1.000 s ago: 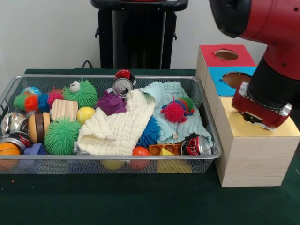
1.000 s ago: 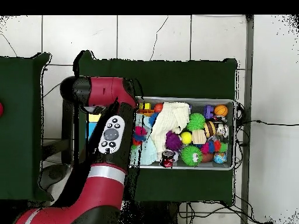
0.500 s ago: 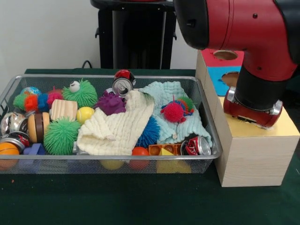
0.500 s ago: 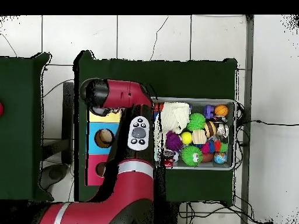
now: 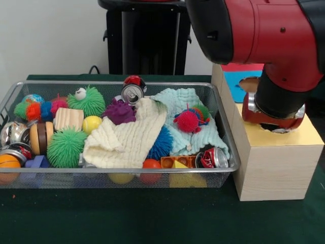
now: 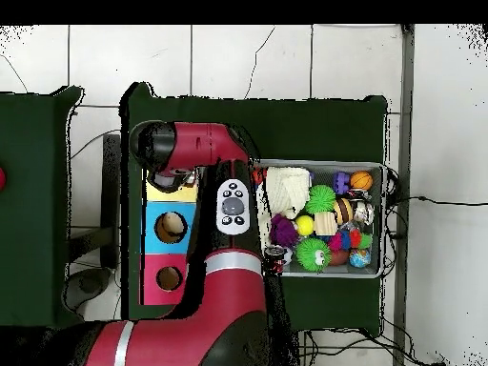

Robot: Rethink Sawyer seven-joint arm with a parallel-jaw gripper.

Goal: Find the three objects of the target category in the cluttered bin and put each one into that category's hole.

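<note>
The wire bin (image 5: pixel 231 152) holds a jumble. In it lie a cream cloth (image 5: pixel 127 140), a pale teal cloth (image 5: pixel 185 101), green spiky balls (image 5: pixel 66 147), a purple one (image 5: pixel 120 111) and a pink one (image 5: pixel 188 121). A red soda can (image 5: pixel 213 158) lies at the front right corner and a silver can (image 5: pixel 133 93) at the back. To the right stands the wooden box with yellow (image 5: pixel 304 136), blue (image 5: pixel 234 84) and red tops. My gripper (image 5: pixel 274 122) hangs over the yellow top, only its red and silver wrist end showing. In the overhead view the blue hole (image 6: pixel 170 226) and red hole (image 6: pixel 169 278) show.
A wooden block (image 5: pixel 69 118), a yellow ball (image 5: pixel 92 123), an orange ball (image 5: pixel 9 162) and more cans (image 5: pixel 15 151) fill the bin's left end. In the overhead view my arm (image 6: pixel 233 205) covers the bin's left part. A black stand (image 5: pixel 150 40) rises behind the bin.
My arm's thick upper link has swung from beside the box to across it, toward the bin. The wrist end stays over the yellow top, a little lower. The bin's contents are unmoved.
</note>
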